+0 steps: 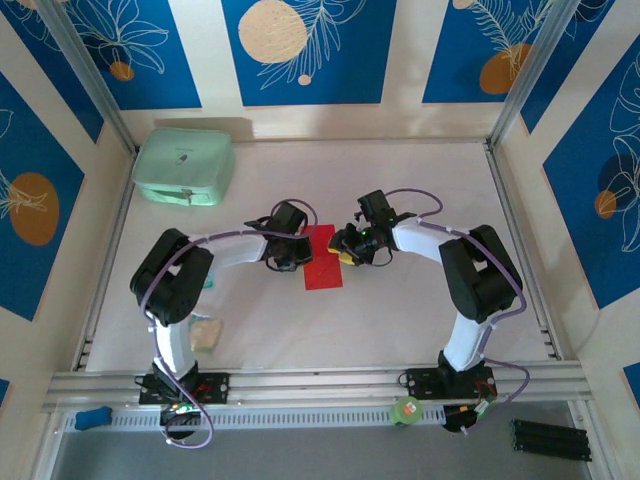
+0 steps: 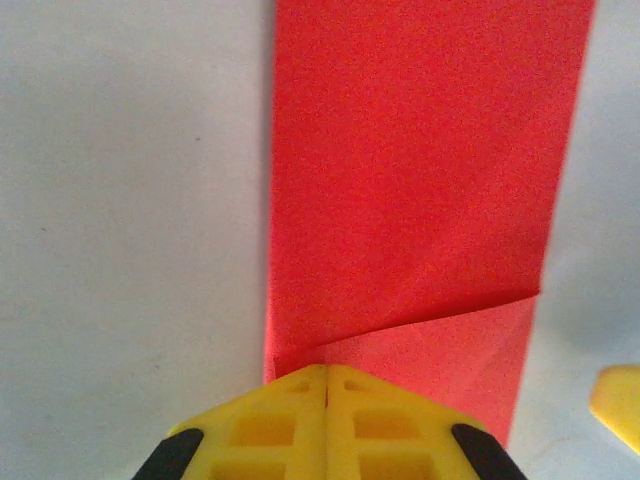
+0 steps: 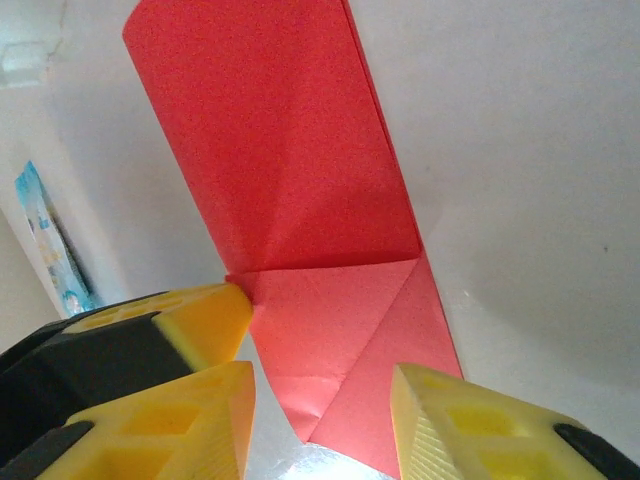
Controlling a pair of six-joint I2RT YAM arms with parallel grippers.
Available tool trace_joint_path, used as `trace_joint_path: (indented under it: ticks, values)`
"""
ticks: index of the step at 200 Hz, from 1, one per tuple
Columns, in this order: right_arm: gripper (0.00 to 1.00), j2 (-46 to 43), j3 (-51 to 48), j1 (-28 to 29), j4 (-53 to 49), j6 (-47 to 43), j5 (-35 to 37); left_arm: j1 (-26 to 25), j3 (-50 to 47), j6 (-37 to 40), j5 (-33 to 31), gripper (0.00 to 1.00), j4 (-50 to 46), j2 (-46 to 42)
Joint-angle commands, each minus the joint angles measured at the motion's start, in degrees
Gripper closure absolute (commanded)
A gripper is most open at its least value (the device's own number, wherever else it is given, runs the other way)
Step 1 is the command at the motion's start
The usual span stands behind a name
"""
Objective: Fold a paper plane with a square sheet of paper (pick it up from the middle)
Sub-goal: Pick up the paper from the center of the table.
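Observation:
The red square sheet of paper (image 1: 323,258) lies flat at the table's middle, folded into a long narrow strip. At one end a corner is turned down into a triangular flap (image 3: 340,310). My left gripper (image 2: 327,372) is shut, and its joined yellow tips rest on the paper (image 2: 410,170) at its left edge, right where the flap's crease begins. My right gripper (image 3: 320,385) is open and hovers over the flap end, its gap narrower than the strip (image 3: 280,170). The left gripper's yellow tip (image 3: 200,320) touches the paper's edge beside it.
A mint-green case (image 1: 183,167) stands at the back left. A small pale packet (image 1: 205,333) lies near the left arm's base. A green roll (image 1: 405,410) sits on the front rail. Walls with metal posts close in the table.

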Motion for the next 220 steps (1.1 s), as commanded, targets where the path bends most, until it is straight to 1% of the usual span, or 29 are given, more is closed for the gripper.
trace_joint_path:
  ticks: [1,29,55,111,161,191,220]
  values:
    - [0.60,1.4,0.1,0.7,-0.6,1.5,-1.3,0.5,1.5,0.8,-1.3,0.94,-2.5,1.4]
    - [0.60,2.2,0.5,1.5,-0.9,2.0,-1.2,0.5,0.4,-0.7,-2.7,0.94,-3.0,1.2]
    - [0.59,3.6,1.6,2.7,-1.2,2.4,-1.1,0.4,-0.7,-2.5,-2.7,0.95,-1.8,1.3]
    - [0.59,5.5,3.9,4.6,-4.3,2.7,3.3,0.5,-2.6,-4.9,-1.9,0.95,-0.4,0.3]
    - [0.66,6.3,4.8,4.8,-3.6,2.2,3.3,0.5,-4.6,-6.6,-1.1,0.95,1.6,-0.3]
    - [0.66,6.9,5.7,5.0,-5.2,2.2,4.4,0.5,-4.8,-6.9,-1.2,0.95,1.8,-0.3]
    - [0.66,7.2,5.3,5.1,-3.6,2.2,3.6,0.5,-4.8,-7.0,-1.1,0.95,1.8,-0.3]
